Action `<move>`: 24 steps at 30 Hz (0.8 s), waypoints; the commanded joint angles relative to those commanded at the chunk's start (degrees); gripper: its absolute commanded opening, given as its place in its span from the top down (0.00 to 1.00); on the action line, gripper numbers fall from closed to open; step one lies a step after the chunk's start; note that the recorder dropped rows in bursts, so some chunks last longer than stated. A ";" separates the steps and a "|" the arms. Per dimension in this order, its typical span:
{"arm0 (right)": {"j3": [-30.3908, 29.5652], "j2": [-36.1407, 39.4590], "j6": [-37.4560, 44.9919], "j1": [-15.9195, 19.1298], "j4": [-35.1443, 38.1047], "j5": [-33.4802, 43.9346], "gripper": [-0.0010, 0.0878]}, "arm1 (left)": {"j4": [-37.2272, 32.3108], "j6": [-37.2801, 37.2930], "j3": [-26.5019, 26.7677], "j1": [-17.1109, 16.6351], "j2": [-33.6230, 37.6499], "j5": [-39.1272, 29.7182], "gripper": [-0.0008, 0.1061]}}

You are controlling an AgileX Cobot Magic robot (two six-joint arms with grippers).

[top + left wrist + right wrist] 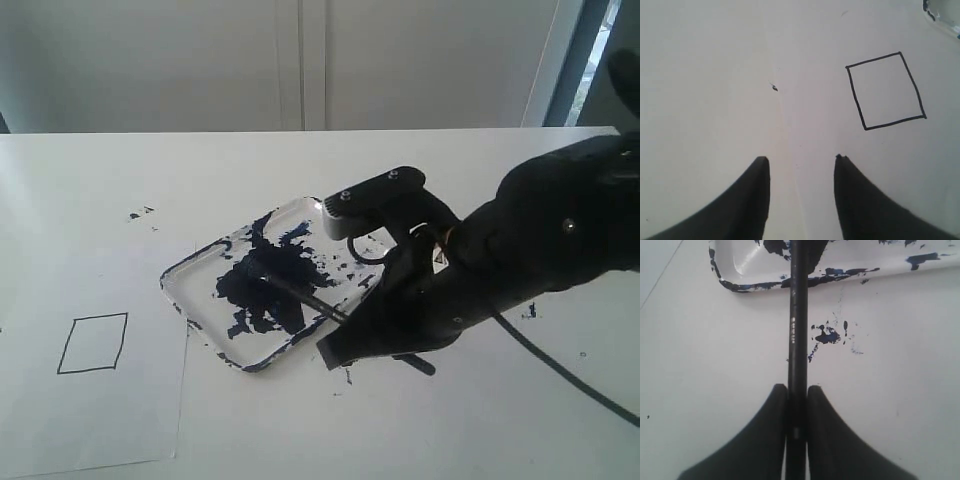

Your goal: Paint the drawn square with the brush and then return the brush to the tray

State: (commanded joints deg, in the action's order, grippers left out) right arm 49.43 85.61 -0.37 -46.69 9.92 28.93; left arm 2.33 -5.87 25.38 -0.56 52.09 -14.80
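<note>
1. Black brush (305, 297) handle is clamped between my right jaws, which are closed tight on it. The pinch point is just outside the tray (176, 277), over bare tabletop (300, 160) flecked with paint spatter (828, 336).
2. From that grip the brush runs straight out ahead of the jaws, crosses the tray's rim and ends over the blue-black paint blotch (260, 295) in the middle of the tray. Its long axis lies in line with my jaws, bristle end pointing into the tray and away from me. I cannot tell whether the tip touches the paint or hangs just above it.
3. Across the tray from my right jaws lies the drawn square (93, 343). It sits on a white paper sheet (100, 420) whose edge is close beside the tray. Its inside is plain white, so no painting is done yet.
4. My left jaws are spread wide and hold nothing. They hover over the paper near the square, and are nearer to it than my right jaws are.
5. As I judge it, the coming move turns on letting go of the brush and gripping it anew.
</note>
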 joint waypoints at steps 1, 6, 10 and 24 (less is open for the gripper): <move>0.00 0.97 -0.21 0.00 -0.15 -0.70 0.99 | 0.00 0.00 0.00 0.00 -0.11 0.00 0.55; -0.13 3.01 -4.16 0.00 -5.68 0.27 0.99 | 1.28 0.00 0.00 0.00 -0.11 0.00 0.55; -0.13 5.53 -8.86 0.00 -11.48 0.50 0.99 | 2.76 -0.11 0.00 0.00 -0.11 0.20 0.55; -0.13 9.82 -2.92 0.00 -11.48 -2.05 0.69 | 2.74 -0.22 0.00 0.00 -0.11 0.20 0.55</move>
State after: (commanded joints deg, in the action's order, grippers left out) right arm 49.30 95.43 -3.29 -46.69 -1.55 26.88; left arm 5.08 -6.09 25.38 -0.56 51.97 -14.59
